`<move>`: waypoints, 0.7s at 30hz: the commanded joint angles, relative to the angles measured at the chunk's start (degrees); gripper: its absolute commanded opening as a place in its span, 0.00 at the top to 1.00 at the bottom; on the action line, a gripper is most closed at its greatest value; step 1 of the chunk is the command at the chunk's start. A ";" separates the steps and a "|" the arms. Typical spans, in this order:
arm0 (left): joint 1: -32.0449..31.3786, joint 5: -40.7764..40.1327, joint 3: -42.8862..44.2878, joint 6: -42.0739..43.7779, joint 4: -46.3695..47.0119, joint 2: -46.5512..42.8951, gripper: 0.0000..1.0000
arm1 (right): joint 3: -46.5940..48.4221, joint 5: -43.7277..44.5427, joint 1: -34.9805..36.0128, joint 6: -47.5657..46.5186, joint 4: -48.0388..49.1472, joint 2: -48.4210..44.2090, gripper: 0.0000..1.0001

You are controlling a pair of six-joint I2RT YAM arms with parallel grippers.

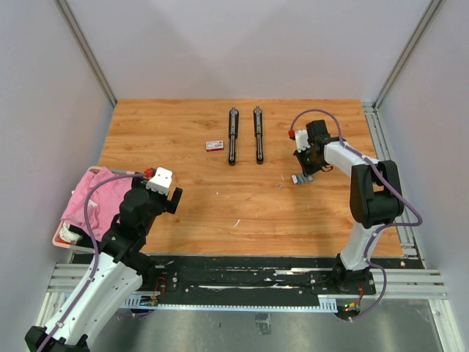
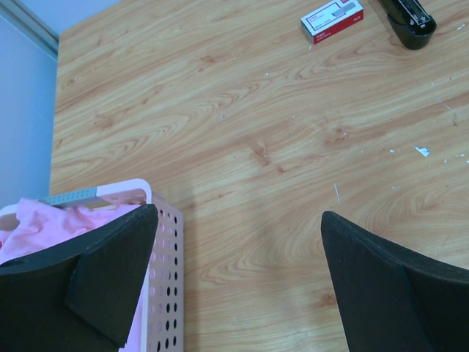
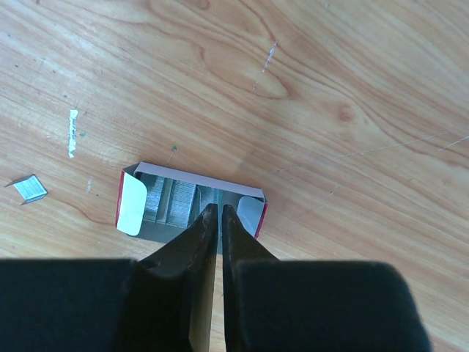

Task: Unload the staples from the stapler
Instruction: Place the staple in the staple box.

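Two black staplers (image 1: 232, 136) (image 1: 258, 134) lie side by side at the far middle of the table; the end of one shows in the left wrist view (image 2: 410, 18). My right gripper (image 1: 304, 169) (image 3: 220, 207) hangs over an open red-edged box tray (image 1: 301, 178) (image 3: 132, 205) that holds silvery staples (image 3: 165, 199). Its jaws stand almost together on a thin silvery staple strip at the tips. A small loose piece of staples (image 3: 30, 188) lies to the tray's left. My left gripper (image 1: 174, 198) (image 2: 238, 213) is open and empty above bare wood.
A closed red-and-white staple box (image 1: 215, 145) (image 2: 332, 18) lies left of the staplers. A pink perforated basket (image 1: 62, 235) (image 2: 165, 257) with pink cloth (image 1: 95, 194) sits at the table's left edge, beside my left gripper. Small white flecks dot the wood.
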 commanded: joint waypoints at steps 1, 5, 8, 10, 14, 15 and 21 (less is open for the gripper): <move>0.30 0.12 -0.41 0.63 2.14 0.00 0.02 | 0.09 -1.10 0.43 1.14 0.96 -2.83 0.93; 0.31 0.19 -0.51 0.66 2.17 0.06 0.02 | 0.27 -1.38 0.44 0.46 0.69 -3.67 0.93; 0.27 0.19 -0.50 0.64 2.18 0.06 0.02 | 0.64 -1.58 0.46 0.13 -0.21 -3.93 0.93; 0.28 0.19 -0.53 0.66 2.15 0.08 0.02 | 0.99 -2.67 0.45 -0.25 -1.16 -3.28 0.93; 0.30 0.06 -0.46 0.63 2.07 0.00 0.02 | 2.24 -4.68 0.57 -0.83 -3.55 -0.84 0.92; 0.27 0.07 -0.41 0.62 2.04 -0.08 0.02 | 2.55 -5.13 0.56 -0.87 -4.01 -0.40 0.92; 0.26 0.14 -0.50 0.58 2.06 -0.09 0.02 | 2.65 -4.60 0.65 -1.00 -4.26 -0.16 0.89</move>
